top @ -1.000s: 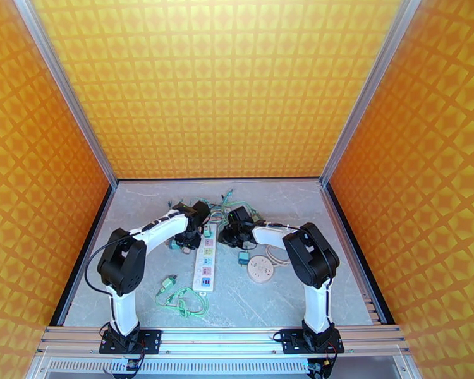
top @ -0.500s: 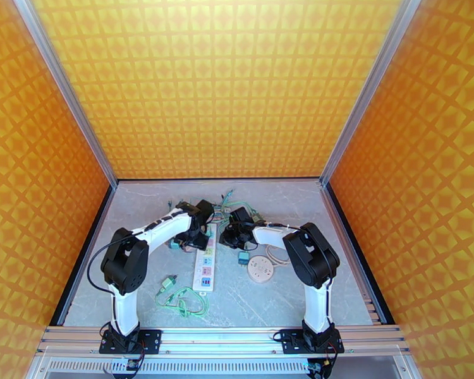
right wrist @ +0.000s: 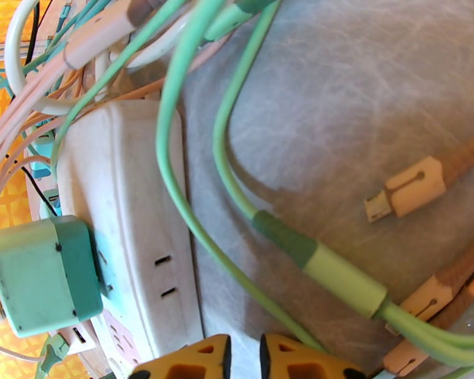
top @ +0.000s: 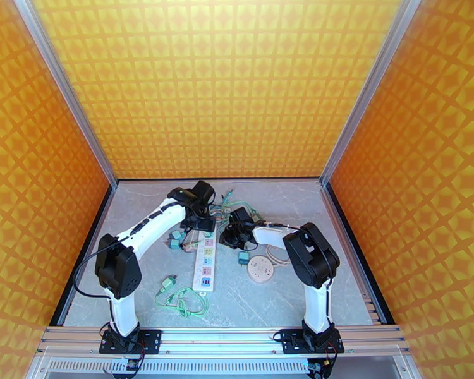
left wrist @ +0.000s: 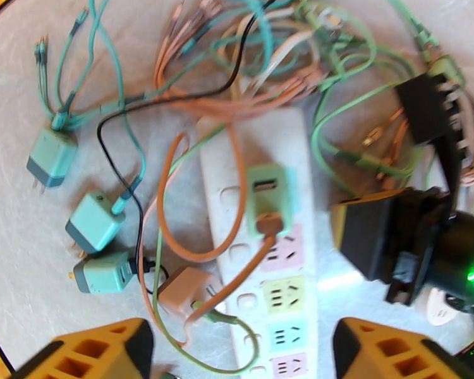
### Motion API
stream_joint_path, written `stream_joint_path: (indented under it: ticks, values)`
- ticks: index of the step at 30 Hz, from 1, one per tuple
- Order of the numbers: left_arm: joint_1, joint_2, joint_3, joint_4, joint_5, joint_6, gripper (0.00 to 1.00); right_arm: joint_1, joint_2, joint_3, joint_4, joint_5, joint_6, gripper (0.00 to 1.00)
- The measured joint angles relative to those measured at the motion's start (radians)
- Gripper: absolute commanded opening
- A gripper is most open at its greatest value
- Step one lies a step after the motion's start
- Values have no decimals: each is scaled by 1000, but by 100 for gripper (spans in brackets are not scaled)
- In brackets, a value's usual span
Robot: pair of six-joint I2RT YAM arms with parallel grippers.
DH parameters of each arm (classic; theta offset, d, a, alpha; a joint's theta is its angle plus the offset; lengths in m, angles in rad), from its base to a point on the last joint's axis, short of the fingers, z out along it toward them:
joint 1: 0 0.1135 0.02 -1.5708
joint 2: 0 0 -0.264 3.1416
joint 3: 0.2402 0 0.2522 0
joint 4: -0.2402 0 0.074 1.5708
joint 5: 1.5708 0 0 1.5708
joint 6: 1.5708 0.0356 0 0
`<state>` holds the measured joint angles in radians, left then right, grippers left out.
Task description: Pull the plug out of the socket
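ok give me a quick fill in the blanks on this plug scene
1. The green plug is plugged into the white ___.
2. ___ teal adapters lie loose left of it.
3. The left tool has its jaws ___.
Missing: power strip; three; open

No text, brand, number or sign is legible in any view. The pastel socket panels of the power strip (left wrist: 227, 200) carry no markings that can be read. The green plug (left wrist: 268, 191) seated in the strip shows no discernible lettering on its face. The round disc (top: 260, 270) bears small dark marks, too small to read.
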<state>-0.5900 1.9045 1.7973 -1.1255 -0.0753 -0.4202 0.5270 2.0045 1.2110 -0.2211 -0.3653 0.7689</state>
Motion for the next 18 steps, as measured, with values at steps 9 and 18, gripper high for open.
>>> stream_joint_path:
  ticks: [9, 18]
  values:
    - [0, 0, 17, 46, 37, -62, 65, 0, 0, 0, 0, 0, 0, 21]
    - [36, 63, -2, 93, 43, -61, 58, 0, 0, 0, 0, 0, 0, 21]
